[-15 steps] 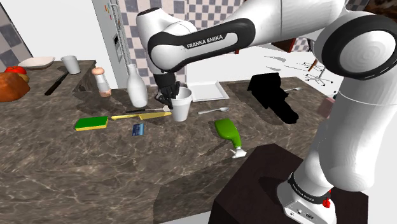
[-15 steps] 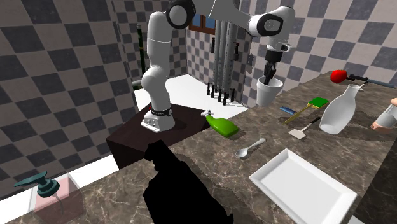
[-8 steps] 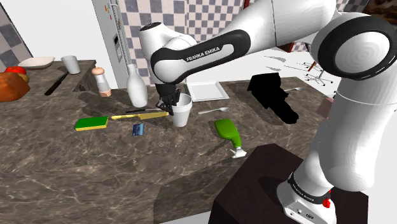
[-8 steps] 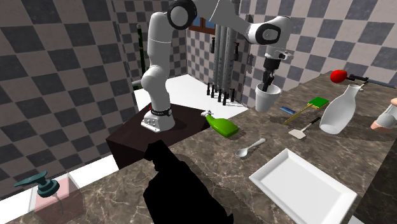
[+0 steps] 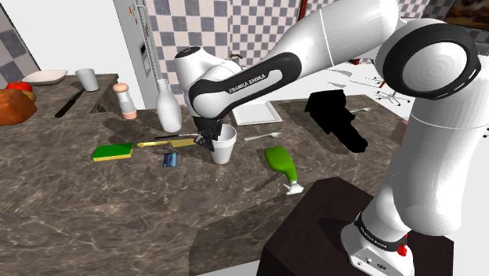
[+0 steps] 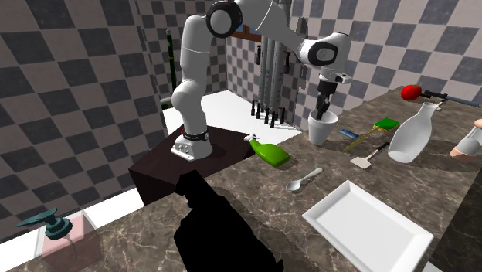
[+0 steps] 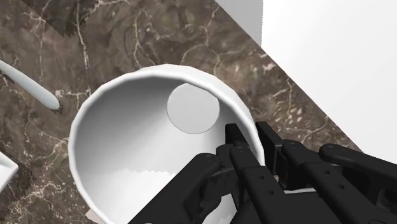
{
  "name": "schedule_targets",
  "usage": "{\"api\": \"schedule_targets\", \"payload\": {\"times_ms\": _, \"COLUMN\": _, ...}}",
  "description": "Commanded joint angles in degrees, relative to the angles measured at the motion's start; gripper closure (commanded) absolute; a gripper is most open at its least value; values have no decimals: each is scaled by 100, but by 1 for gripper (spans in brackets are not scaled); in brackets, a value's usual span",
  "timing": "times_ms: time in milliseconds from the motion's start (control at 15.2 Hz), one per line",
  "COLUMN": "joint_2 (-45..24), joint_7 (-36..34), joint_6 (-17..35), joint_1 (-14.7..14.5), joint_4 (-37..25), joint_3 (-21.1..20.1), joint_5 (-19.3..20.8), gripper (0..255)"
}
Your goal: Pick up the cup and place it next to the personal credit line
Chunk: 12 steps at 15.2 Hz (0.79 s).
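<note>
1 plain white, tapered cup [image 5: 225,146], upright, has its rim pinched by the black gripper [image 7: 253,141].

"franka emika" printed on the arm [image 5: 249,77].

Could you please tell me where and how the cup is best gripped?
By its rim wall, from above: the cup stands upright with its mouth open, so one finger goes inside and one outside, as the claw grips it.

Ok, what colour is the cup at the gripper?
Plain white, inside and out; the cup shows best in the wrist view.
</note>
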<state>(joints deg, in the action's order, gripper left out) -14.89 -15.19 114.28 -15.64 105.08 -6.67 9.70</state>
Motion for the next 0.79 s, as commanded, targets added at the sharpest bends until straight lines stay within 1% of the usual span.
{"api": "schedule_targets", "payload": {"times_ms": 0, "joint_2": -32, "joint_7": -14, "joint_6": 74, "joint_1": -1, "joint_4": 37, "joint_3": 2, "joint_5": 10, "gripper": 255}}
{"api": "schedule_targets", "payload": {"times_ms": 462, "joint_2": -33, "joint_7": -14, "joint_6": 74, "joint_1": -1, "joint_4": 36, "joint_3": 2, "joint_5": 10, "gripper": 255}}
{"api": "schedule_targets", "payload": {"times_ms": 528, "joint_2": -32, "joint_7": -14, "joint_6": 74, "joint_1": -1, "joint_4": 37, "joint_3": 2, "joint_5": 10, "gripper": 0}}
{"api": "schedule_targets", "payload": {"times_ms": 726, "joint_2": -32, "joint_7": -14, "joint_6": 75, "joint_1": -1, "joint_4": 38, "joint_3": 2, "joint_5": 10, "gripper": 0}}
